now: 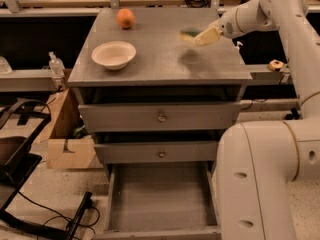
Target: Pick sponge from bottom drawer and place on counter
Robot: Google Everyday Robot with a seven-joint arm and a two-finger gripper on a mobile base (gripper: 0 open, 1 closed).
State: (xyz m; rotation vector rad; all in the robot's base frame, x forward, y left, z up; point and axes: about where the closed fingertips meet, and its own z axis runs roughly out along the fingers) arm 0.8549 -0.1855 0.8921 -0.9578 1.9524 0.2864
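Note:
The sponge (189,34), dark green over yellow, is being let go above the right part of the counter (155,54), casting a shadow on the grey top just below it. My gripper (199,36) comes in from the right on the white arm and is letting go of the sponge. The bottom drawer (161,200) stands pulled open at the foot of the cabinet and its grey tray is bare.
A white bowl (113,54) sits on the counter's left side and an orange (125,18) at its back. Two knobbed drawers (161,117) are closed. My white base (262,179) stands at the right. A cardboard box (65,134) and cables lie at the left.

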